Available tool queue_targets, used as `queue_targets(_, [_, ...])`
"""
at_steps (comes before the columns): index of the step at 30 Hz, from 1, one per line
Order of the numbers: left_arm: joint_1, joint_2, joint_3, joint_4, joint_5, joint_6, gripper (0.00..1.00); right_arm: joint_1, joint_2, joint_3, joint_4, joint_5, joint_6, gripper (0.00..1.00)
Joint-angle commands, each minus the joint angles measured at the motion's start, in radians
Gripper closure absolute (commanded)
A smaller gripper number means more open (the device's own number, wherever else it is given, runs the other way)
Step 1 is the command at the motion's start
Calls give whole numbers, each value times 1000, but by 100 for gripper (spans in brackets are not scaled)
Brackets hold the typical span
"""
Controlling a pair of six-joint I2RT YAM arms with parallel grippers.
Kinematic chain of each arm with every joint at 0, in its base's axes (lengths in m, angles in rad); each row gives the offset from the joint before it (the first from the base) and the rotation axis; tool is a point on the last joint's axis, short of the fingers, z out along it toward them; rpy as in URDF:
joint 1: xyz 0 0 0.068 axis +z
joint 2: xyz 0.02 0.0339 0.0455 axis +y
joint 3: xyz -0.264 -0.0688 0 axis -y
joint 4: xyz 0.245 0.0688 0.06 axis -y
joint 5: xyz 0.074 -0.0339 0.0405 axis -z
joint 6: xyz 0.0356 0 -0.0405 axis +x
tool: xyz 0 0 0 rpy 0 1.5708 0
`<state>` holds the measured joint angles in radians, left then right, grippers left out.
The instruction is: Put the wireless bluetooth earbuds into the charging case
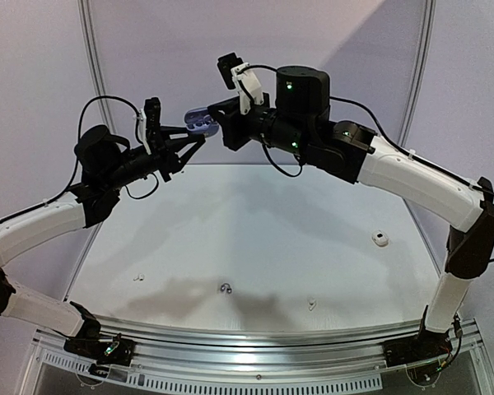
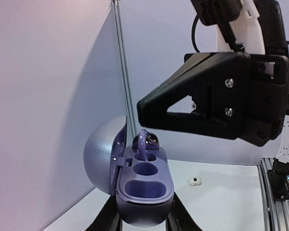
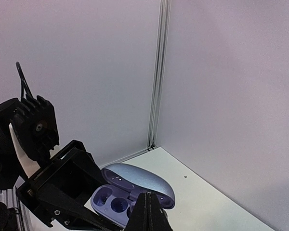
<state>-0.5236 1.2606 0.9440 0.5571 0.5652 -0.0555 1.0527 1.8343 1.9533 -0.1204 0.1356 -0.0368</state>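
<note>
Raised row, left to right. The left gripper [image 1: 193, 136] is clamped on the lower shell of the charging case [image 2: 147, 190], one finger on each side, holding it well above the table [image 1: 272, 222] at the far end. The lid is open and the pockets face up. One dark earbud [image 2: 148, 140] sits in the farthest pocket and stands proud of it (we judge it not fully seated). The other two recesses are bare. The right gripper [image 3: 148, 204] is just beside the case, its jaws pressed together with nothing visible between them.

Table row, left to right. There is a pale speck [image 1: 137, 277], which we take for a white earbud, then a dark earbud [image 1: 226, 288] at near centre, then a second pale speck [image 1: 312, 304]. A small white round object [image 1: 381, 239] lies far right; we cannot tell what it is.

Handling, as judgement only. The earbuds look tiny, light, hard and glossy, so they are likely to squirt out of a tip pinch. We would pinch across the broadest part of the body, gently, and lower each one straight into its pocket. The case shell is smooth and curved, so the grip on its flanks could slip under a push.
</note>
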Motion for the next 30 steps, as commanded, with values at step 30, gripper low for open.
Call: queue_targets(30, [-1,-13,0,28,16,-12,100,-24,-35,-87,-56,5,29,100])
